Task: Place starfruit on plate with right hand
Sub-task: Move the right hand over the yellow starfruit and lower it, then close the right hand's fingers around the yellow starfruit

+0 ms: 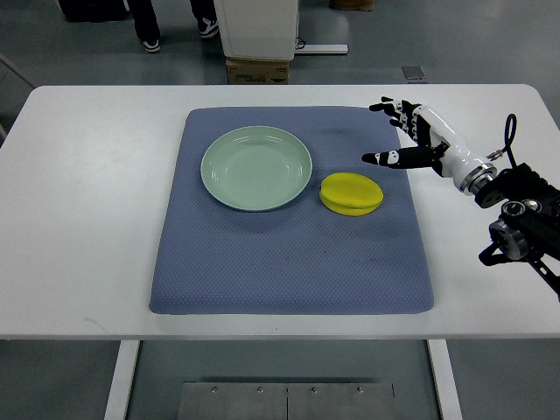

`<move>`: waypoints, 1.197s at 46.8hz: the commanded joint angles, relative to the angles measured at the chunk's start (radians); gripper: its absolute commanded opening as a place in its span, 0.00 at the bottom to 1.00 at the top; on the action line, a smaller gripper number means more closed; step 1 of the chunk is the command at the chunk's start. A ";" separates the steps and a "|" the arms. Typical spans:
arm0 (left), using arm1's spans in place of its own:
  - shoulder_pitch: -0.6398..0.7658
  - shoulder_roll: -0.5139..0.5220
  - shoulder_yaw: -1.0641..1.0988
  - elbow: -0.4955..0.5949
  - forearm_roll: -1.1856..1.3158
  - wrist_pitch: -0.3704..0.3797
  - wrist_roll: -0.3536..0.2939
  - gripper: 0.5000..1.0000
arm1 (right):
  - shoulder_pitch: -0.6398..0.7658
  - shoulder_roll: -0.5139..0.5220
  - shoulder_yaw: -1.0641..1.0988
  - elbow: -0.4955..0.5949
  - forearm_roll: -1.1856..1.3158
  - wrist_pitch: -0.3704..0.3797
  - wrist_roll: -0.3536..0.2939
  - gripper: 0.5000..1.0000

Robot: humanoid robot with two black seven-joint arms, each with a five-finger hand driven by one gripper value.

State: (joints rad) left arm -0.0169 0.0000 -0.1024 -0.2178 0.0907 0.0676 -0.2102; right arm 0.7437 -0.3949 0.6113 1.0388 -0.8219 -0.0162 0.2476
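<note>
While the white-and-black right hand [404, 133] hovered over the far right corner of the blue-grey quilted mat [289, 262], its fingers were spread wide and held nothing, the thumb pointing left toward the fruit. The yellow, flattish starfruit [351, 193] lay on the mat just right of the round pale green plate [255, 168], near it but not touching. The mat covered the middle of the white desk [79, 219]. A person's feet [179, 33] stood on the floor beyond the desk.
</note>
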 commanded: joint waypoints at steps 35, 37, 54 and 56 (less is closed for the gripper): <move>0.000 0.000 0.000 0.000 0.000 0.000 0.000 1.00 | 0.102 -0.022 -0.254 0.079 -0.118 -0.004 -0.011 0.99; 0.000 0.000 0.000 0.000 0.000 0.000 0.000 1.00 | 0.100 -0.021 -0.255 0.076 -0.120 -0.005 -0.017 0.99; 0.000 0.000 0.001 0.000 0.000 0.000 0.000 1.00 | 0.094 0.014 -0.271 0.010 -0.148 -0.022 -0.028 0.98; 0.000 0.000 0.000 0.000 0.000 0.000 0.000 1.00 | 0.094 0.017 -0.272 0.001 -0.148 -0.024 -0.028 0.98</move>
State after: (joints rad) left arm -0.0168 0.0000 -0.1026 -0.2180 0.0913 0.0676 -0.2102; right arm 0.8378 -0.3820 0.3408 1.0523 -0.9686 -0.0382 0.2182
